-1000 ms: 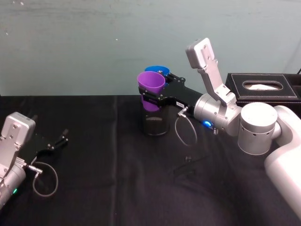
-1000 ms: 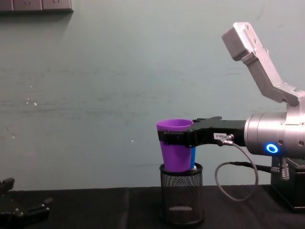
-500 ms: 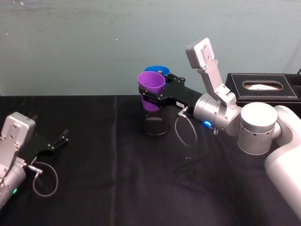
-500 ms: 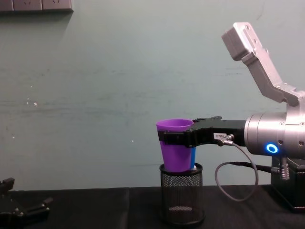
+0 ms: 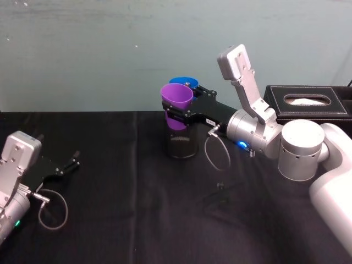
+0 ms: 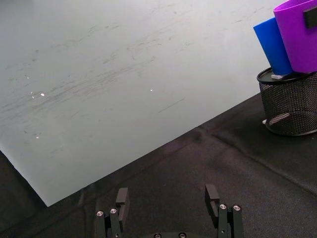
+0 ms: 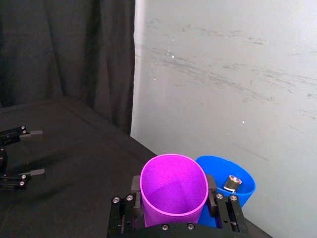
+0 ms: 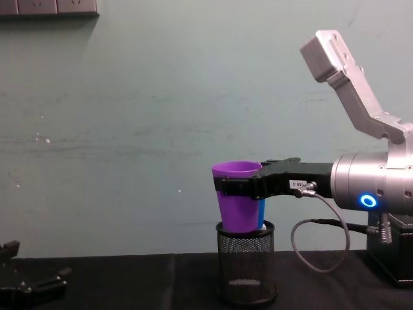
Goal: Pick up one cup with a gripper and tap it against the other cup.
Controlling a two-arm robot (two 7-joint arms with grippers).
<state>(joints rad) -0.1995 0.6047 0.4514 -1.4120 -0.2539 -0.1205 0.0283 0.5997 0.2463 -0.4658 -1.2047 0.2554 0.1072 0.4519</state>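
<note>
The purple cup [image 5: 176, 99] hangs upright over the black mesh pen holder [image 5: 181, 146], its base dipping into the holder's rim [image 8: 245, 227]. My right gripper [image 5: 179, 107] is shut on it, one finger on each side just below the rim [image 7: 173, 198]. The blue cup [image 5: 184, 81] stands right behind it in the holder, leaning slightly; in the left wrist view its side [image 6: 272, 44] rests against the purple cup [image 6: 299, 34]. My left gripper [image 5: 69, 164] is held open above the black cloth at the far left, holding nothing.
A black tissue box [image 5: 308, 102] stands at the back right beside the right arm. A small dark object [image 5: 220, 187] lies on the cloth in front of the holder. The pale green wall [image 8: 129, 129] rises close behind the cups.
</note>
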